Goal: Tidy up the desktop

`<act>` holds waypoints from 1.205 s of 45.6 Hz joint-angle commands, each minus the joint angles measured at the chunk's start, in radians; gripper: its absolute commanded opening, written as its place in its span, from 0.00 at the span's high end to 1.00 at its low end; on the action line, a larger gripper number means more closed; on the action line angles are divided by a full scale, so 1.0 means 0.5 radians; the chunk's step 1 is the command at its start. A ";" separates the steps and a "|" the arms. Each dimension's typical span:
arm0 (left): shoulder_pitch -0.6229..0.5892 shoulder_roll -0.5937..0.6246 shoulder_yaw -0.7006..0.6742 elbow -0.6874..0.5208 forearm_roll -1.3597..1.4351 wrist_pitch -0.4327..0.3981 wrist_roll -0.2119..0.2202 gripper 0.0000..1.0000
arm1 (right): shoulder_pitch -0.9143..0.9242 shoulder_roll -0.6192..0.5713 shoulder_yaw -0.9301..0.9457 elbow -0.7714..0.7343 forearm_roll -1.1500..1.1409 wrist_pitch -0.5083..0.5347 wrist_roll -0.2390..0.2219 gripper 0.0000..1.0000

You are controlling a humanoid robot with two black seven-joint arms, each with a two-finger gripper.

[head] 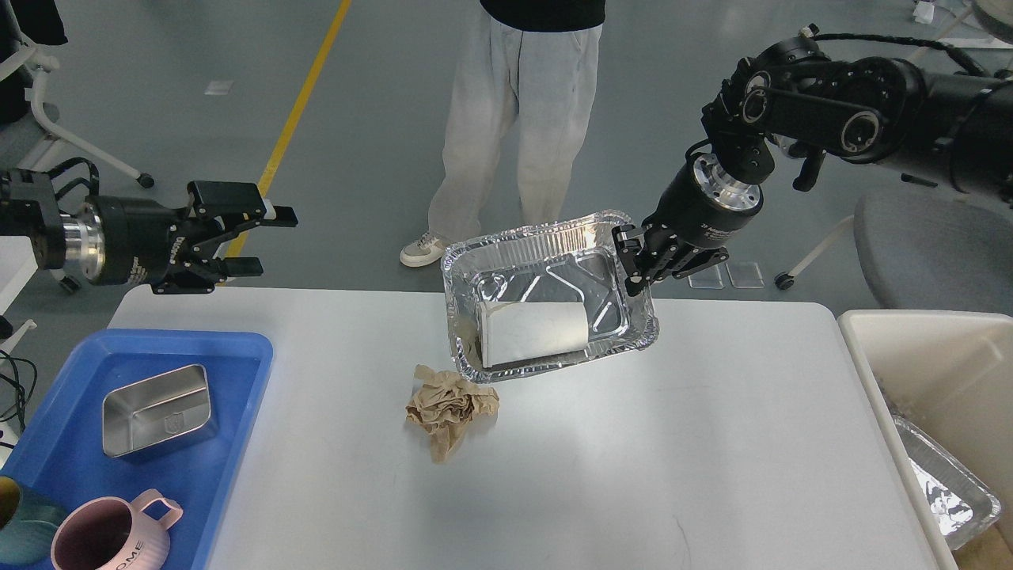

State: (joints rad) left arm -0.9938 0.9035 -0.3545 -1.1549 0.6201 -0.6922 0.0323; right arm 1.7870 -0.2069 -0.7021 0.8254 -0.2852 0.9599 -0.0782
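Head view showed the right gripper (633,265) clamped on the foil tray's (546,297) far-right rim, holding it tilted above the desktop (633,443), apparently lifted clear so it could go to the bin (910,348) at the desktop's right edge, where another foil tray already lay. A paper cup (532,331) rested on its side inside. Crumpled brown paper (449,408) sat below on the desktop. The left gripper (257,239) hung wide apart and empty, over the far-left corner.
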 commanded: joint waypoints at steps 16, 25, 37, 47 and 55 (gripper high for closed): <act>0.539 -0.577 0.000 0.009 0.459 0.727 0.009 0.05 | 0.012 0.012 0.005 -0.028 0.000 0.000 0.000 1.00; 0.607 -0.773 0.006 0.061 0.478 0.909 0.031 0.05 | 0.015 0.006 0.002 -0.028 0.000 0.000 0.000 1.00; 0.601 -1.113 0.040 0.484 0.493 0.946 0.055 0.05 | 0.015 -0.006 -0.001 -0.028 -0.003 0.000 0.000 1.00; 0.579 -1.264 0.080 0.653 0.539 0.998 0.049 0.05 | 0.015 -0.006 -0.001 -0.031 -0.003 0.000 0.000 1.00; 0.576 -1.362 0.080 0.653 0.656 1.093 0.046 0.06 | 0.022 -0.003 -0.001 -0.031 -0.003 0.000 0.000 1.00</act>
State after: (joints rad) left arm -0.7045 0.2478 -0.3146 -0.8279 0.9156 -0.1693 0.0564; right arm 1.7950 -0.2094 -0.7026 0.8098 -0.2869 0.9599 -0.0782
